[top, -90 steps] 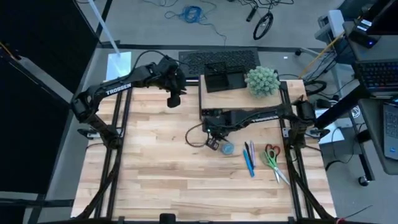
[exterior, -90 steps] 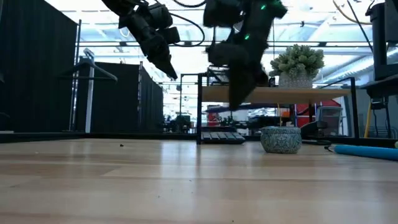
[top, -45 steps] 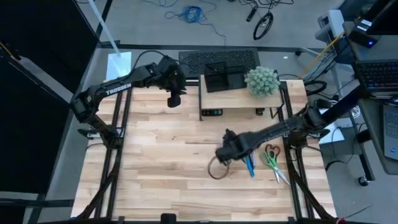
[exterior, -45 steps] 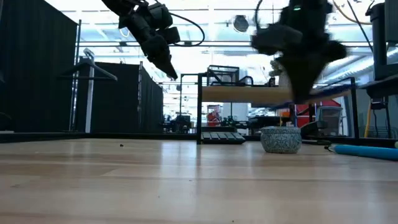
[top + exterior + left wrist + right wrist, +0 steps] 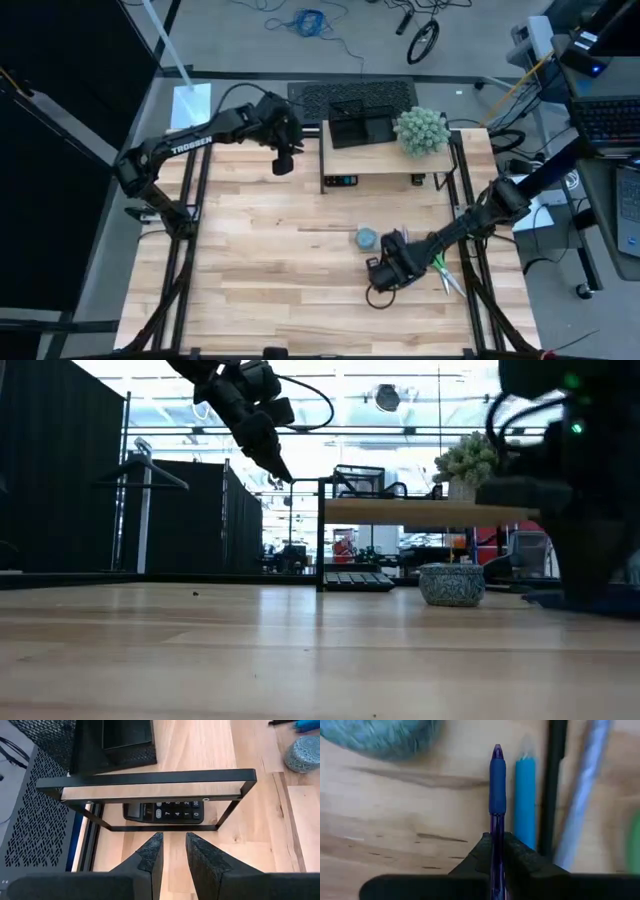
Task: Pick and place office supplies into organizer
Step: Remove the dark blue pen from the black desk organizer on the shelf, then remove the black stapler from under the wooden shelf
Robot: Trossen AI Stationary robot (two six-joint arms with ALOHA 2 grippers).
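The right gripper [image 5: 496, 851] sits low over the wooden table [image 5: 260, 270], its fingers [image 5: 520, 857] pinched on a slim dark-blue pen [image 5: 496, 780] that lies beside a light-blue pen [image 5: 525, 800] and near the small round blue-grey pot [image 5: 366, 238]; the black mesh organizer [image 5: 362, 124] stands on the wooden shelf riser [image 5: 380, 158], well apart. The left gripper [image 5: 172, 851] hangs near the riser's edge, fingers narrowly apart and holding nothing, above the black calculator [image 5: 165, 811].
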